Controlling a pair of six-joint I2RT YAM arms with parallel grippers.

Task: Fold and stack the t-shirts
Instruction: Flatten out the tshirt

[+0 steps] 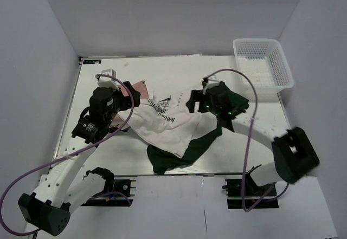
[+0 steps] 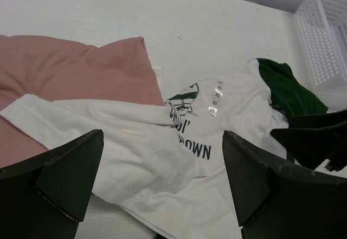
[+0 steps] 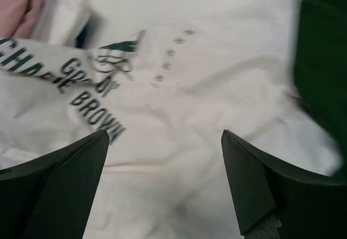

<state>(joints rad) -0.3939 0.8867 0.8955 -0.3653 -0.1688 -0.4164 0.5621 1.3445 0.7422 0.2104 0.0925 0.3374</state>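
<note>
- Both claws are spread wide and grip nothing. The left claw (image 2: 161, 139) hovers over the cream shirt's left side, and the right claw (image 3: 165, 136) hangs low over its chest panel.
- The white surface (image 1: 162, 68) carries all the cloth, with bare room beyond the shirt on the far side.
- The cream "Charlie Brown" t-shirt (image 1: 168, 128) lies crumpled between the two arms. Its print faces up and dark green cloth trails toward the near edge. I judge the step in hand to be flattening it. Each claw should pinch a single layer at an outer edge, shoulder or hem, then the two should draw apart evenly so the wrinkles pull out before any fold.
- The white mesh basket (image 1: 259, 40) sits at the far right corner, close beside the green sleeve.
- The folded dusty pink t-shirt (image 2: 81, 71) lies at the left, its near edge tucked under the cream one. The left claw should pinch cream cloth only, or the finished fold gets dragged along.
- The green sleeve (image 2: 287, 90) is bunched at the right and needs spreading outward.
- The size sticker strip (image 2: 216, 101) runs to one side of the chest print, a handy fold line.
</note>
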